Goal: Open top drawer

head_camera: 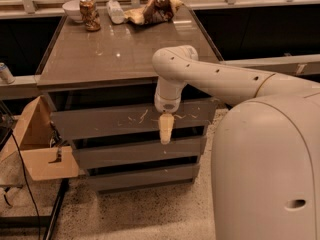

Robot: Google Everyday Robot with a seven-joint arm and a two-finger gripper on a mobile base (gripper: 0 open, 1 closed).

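The top drawer (100, 121) is the tallest of three grey handleless faces under the brown tabletop, with white scratches across its middle. Its face stands slightly out from the two drawers below. My gripper (165, 130) hangs straight down from the white arm (210, 76) in front of the drawer's right-centre. Its tan fingers are open but look like one tapered tip. The tip reaches the drawer's lower edge, at the dark gap above the middle drawer (125, 153).
On the back of the tabletop (125, 54) stand a can (89, 13), a white bowl (74, 9), a plastic bottle (115, 11) and a crumpled bag (155, 9). An open cardboard box (37, 144) sits left of the cabinet. My white base (270, 174) fills the right foreground.
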